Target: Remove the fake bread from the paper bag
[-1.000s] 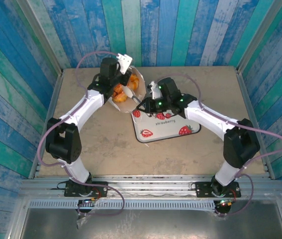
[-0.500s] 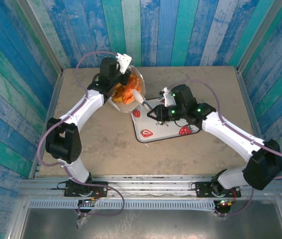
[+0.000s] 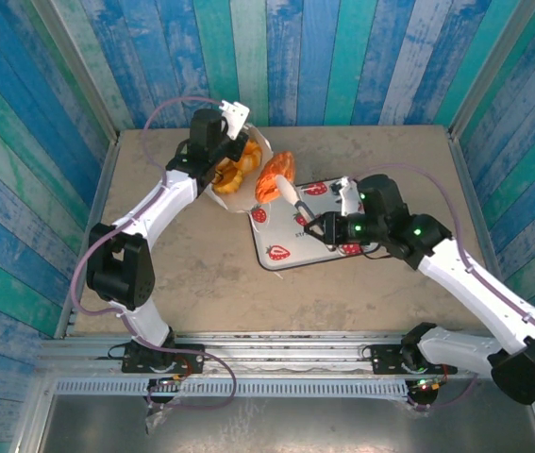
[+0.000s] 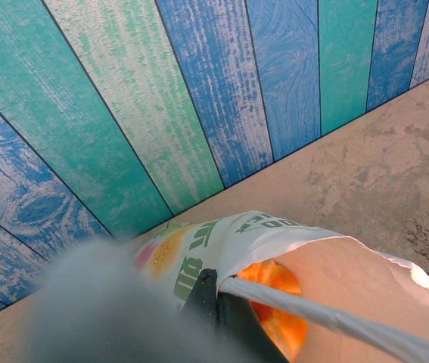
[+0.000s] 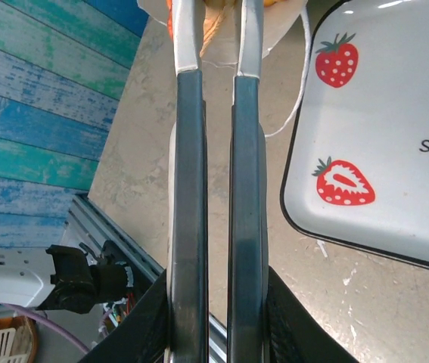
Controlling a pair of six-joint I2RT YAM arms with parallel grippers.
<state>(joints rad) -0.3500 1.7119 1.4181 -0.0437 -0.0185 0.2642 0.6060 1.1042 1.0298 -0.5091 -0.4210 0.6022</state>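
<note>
The white paper bag [image 3: 233, 198] lies at the back left with its mouth open, and orange fake bread [image 3: 228, 171] shows inside. My left gripper [image 3: 226, 152] is shut on the bag's upper rim; in the left wrist view its dark fingers [image 4: 216, 296] pinch the paper edge [image 4: 275, 238] beside a loop handle [image 4: 327, 318], with an orange bun [image 4: 278, 302] behind. My right gripper [image 3: 311, 227] is shut on tongs that grip an orange-brown loaf [image 3: 273, 176], held just outside the bag's mouth. The long arms of the tongs reach to the loaf [image 5: 212, 26] at the top of the right wrist view.
A white strawberry-print tray [image 3: 291, 257] lies right of the bag, under my right arm; its corner [image 5: 365, 98] shows beside the tongs. A thin white handle loop [image 5: 303, 68] trails onto the table. Blue-green plank walls close in the back and sides.
My right gripper has drawn the tongs back out of the bag's mouth toward the right, bringing the orange-brown loaf out with it. The left gripper has kept hold of the bag's rim.
</note>
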